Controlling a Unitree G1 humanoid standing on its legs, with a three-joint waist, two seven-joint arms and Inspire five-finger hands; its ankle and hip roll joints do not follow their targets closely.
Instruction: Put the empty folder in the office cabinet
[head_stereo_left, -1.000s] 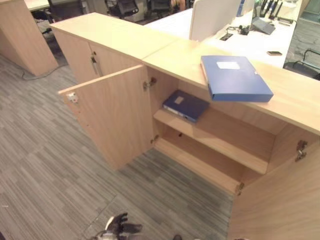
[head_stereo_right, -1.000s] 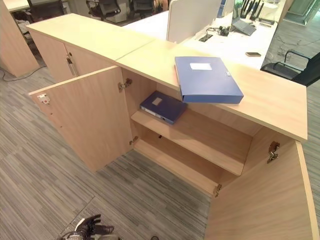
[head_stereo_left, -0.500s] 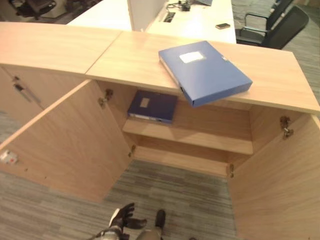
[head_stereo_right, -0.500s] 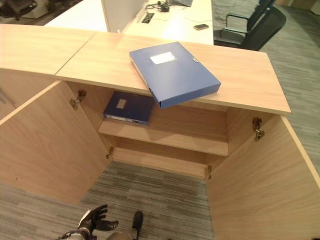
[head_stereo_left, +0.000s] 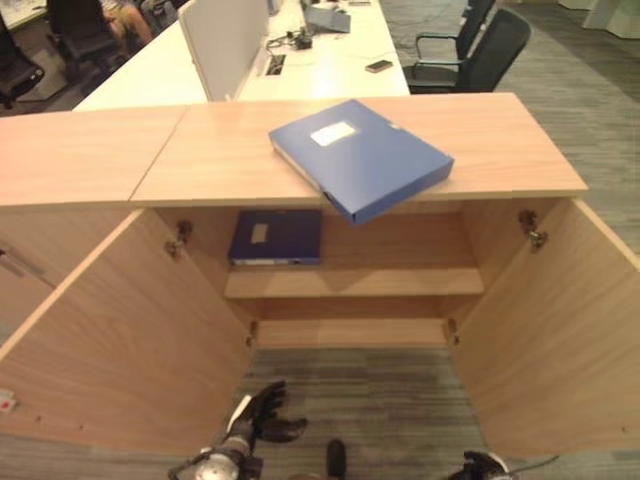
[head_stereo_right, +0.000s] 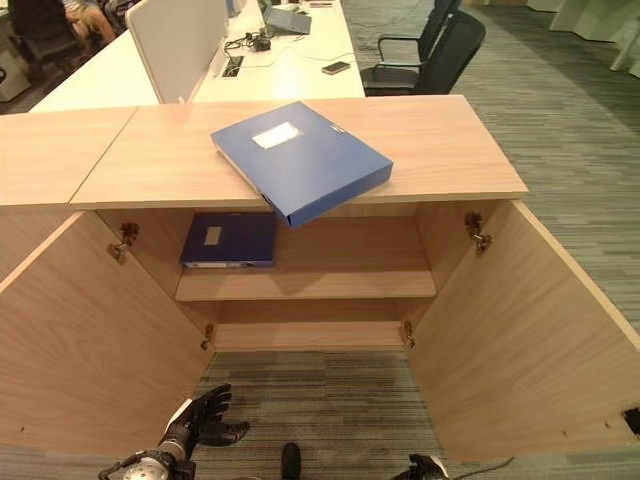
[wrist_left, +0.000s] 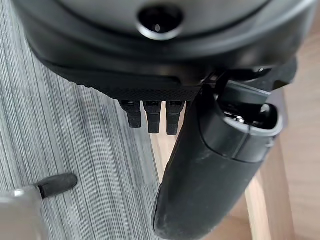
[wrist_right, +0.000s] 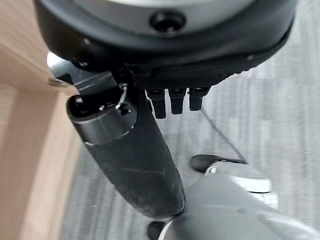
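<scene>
A blue box folder (head_stereo_left: 360, 158) with a white label lies flat on the cabinet top (head_stereo_left: 490, 140), one corner hanging over the front edge. A second, darker blue folder (head_stereo_left: 277, 237) lies on the left part of the upper shelf (head_stereo_left: 400, 282) inside the open cabinet. My left hand (head_stereo_left: 262, 412) hangs low over the carpet in front of the cabinet, fingers spread and relaxed, holding nothing. My right hand (head_stereo_left: 480, 466) sits low at the right by the right door, also holding nothing. The left wrist view shows the left hand (wrist_left: 210, 165) with straight fingers; so does the right wrist view for the right hand (wrist_right: 130, 155).
Both cabinet doors stand wide open, the left door (head_stereo_left: 120, 350) and the right door (head_stereo_left: 560, 340), flanking striped carpet (head_stereo_left: 380, 390). The lower shelf (head_stereo_left: 350, 332) is bare. Behind the cabinet are a white desk with a divider (head_stereo_left: 225, 40) and a black chair (head_stereo_left: 490, 45).
The camera has swung round, so the cabinet now faces me squarely. Both folders lie where they were. My right hand has come into view at the lower edge.
</scene>
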